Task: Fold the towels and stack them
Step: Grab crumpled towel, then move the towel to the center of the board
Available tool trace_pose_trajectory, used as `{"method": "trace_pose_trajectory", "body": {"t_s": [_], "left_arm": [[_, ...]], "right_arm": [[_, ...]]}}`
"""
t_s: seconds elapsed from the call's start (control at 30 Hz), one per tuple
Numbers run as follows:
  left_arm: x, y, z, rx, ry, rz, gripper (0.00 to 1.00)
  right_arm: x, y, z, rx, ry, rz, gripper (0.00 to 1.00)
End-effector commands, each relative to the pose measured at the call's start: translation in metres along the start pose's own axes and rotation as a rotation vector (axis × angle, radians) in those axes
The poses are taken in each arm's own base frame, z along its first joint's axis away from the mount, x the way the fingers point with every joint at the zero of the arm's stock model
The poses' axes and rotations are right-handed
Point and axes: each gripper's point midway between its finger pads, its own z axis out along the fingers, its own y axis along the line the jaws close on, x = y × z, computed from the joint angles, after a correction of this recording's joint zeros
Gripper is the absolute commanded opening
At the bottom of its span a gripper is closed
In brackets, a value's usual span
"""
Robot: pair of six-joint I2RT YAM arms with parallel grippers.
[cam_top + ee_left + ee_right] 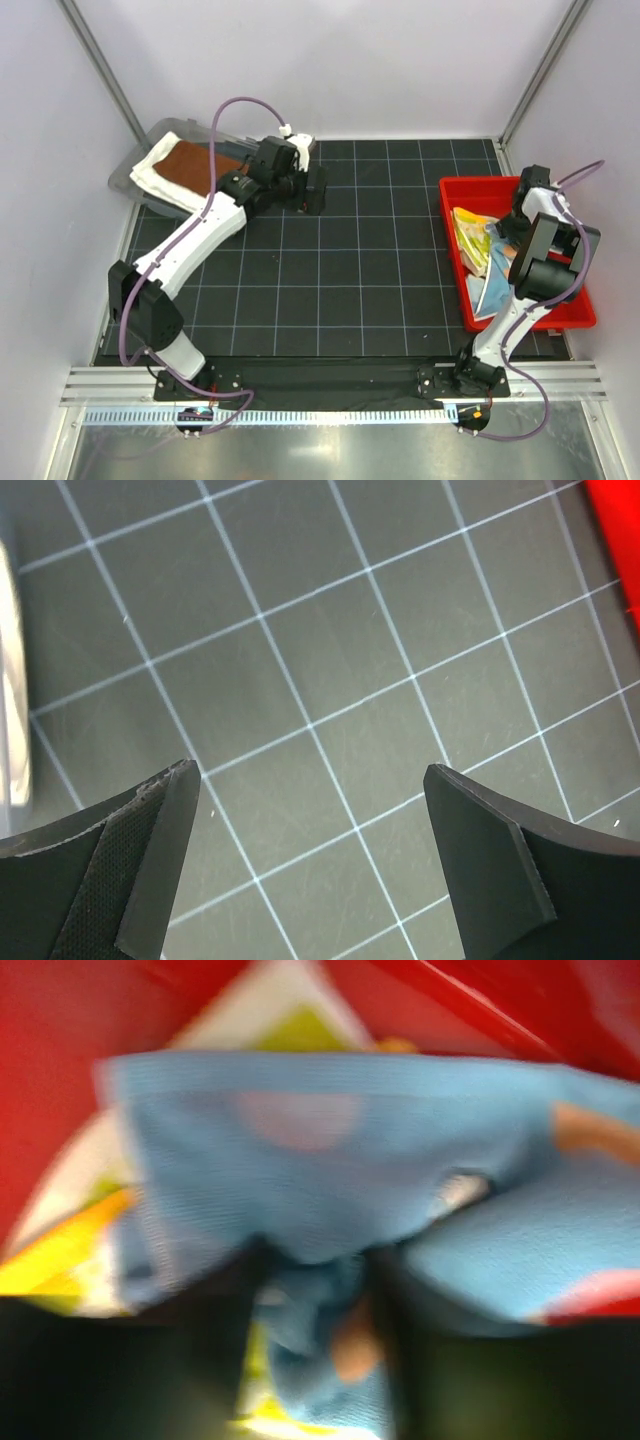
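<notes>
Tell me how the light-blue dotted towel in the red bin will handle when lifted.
Probably floppy: the light-blue towel bunches and creases between the right gripper's fingers. Likely light, being thin cloth. It may drag the yellow towel lying against it in the red bin.

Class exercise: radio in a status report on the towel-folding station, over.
Left gripper open, empty, over the mat. Right gripper in red bin, light-blue towel bunched between its jaws, grip unconfirmed. Rust-brown towel lies on cream-white towel. Nothing blocking.
</notes>
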Motion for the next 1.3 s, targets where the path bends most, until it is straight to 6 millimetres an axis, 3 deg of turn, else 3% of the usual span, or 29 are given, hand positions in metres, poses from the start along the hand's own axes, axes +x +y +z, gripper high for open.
{"method": "trace_pose_trajectory", "body": {"t_s": [0.0, 0.07, 0.13, 0.17, 0.23, 0.37, 0.43, 0.47, 0.57, 0.63, 0.67, 0.73, 0.83, 0.87, 0.93, 0.97, 1.0, 1.1, 1.27], "left_arm": [[-0.019, 0.003, -0.035, -0.023, -0.095, -0.022, 0.97], [-0.019, 0.005, -0.039, -0.035, -0.103, -0.032, 0.95], [-0.022, 0.008, -0.048, -0.050, -0.124, -0.038, 0.95], [-0.023, 0.008, -0.050, -0.054, -0.127, -0.038, 0.95], [-0.024, 0.009, -0.057, -0.056, -0.137, -0.045, 0.96], [-0.025, 0.010, -0.070, -0.065, -0.157, -0.060, 0.95], [-0.027, 0.012, -0.077, -0.070, -0.181, -0.070, 0.95], [-0.030, 0.013, -0.084, -0.078, -0.201, -0.082, 0.95], [-0.030, 0.019, -0.095, -0.107, -0.228, -0.109, 0.97], [-0.030, 0.025, -0.101, -0.139, -0.251, -0.149, 0.95], [-0.022, 0.029, -0.101, -0.146, -0.251, -0.162, 0.95], [-0.030, 0.028, -0.120, -0.118, -0.336, -0.187, 0.95], [-0.015, 0.042, -0.124, -0.162, -0.327, -0.207, 0.96], [-0.012, 0.046, -0.123, -0.175, -0.316, -0.213, 0.96], [0.004, 0.043, -0.115, -0.144, -0.272, -0.213, 0.96], [0.010, 0.041, -0.111, -0.126, -0.256, -0.215, 0.96], [0.024, 0.041, -0.101, -0.121, -0.221, -0.220, 0.96], [0.051, 0.042, -0.085, -0.118, -0.159, -0.247, 0.95], [0.083, 0.042, -0.066, -0.112, -0.092, -0.316, 0.93]], "right_arm": [[-0.013, 0.017, -0.008, -0.093, -0.026, 0.075, 0.24], [-0.027, 0.019, -0.027, -0.109, -0.065, 0.072, 0.02], [-0.049, 0.018, -0.062, -0.135, -0.140, 0.072, 0.01], [-0.050, 0.017, -0.076, -0.133, -0.142, 0.059, 0.05], [-0.076, 0.024, -0.121, -0.195, -0.232, 0.059, 0.06], [-0.079, 0.056, -0.204, -0.364, -0.343, -0.044, 0.01], [-0.061, 0.088, -0.251, -0.520, -0.365, -0.130, 0.01], [-0.057, 0.091, -0.279, -0.576, -0.394, -0.138, 0.01], [-0.007, 0.126, -0.339, -0.861, -0.336, -0.215, 0.01], [0.041, 0.134, -0.363, -1.039, -0.228, -0.277, 0.01], [0.072, 0.142, -0.367, -1.139, -0.155, -0.339, 0.01], [0.108, 0.138, -0.375, -1.192, -0.123, -0.408, 0.03], [0.163, 0.135, -0.337, -1.169, -0.059, -0.549, 0.05], [0.195, 0.130, -0.309, -1.122, 0.010, -0.612, 0.05], [0.237, 0.126, -0.283, -1.091, 0.110, -0.697, 0.05], [0.275, 0.121, -0.273, -1.108, 0.163, -0.772, 0.05], [0.292, 0.119, -0.269, -1.110, 0.180, -0.808, 0.05], [0.341, 0.111, -0.267, -1.147, 0.220, -0.904, 0.08], [0.383, 0.108, -0.294, -1.254, 0.288, -0.926, 0.11]]}}
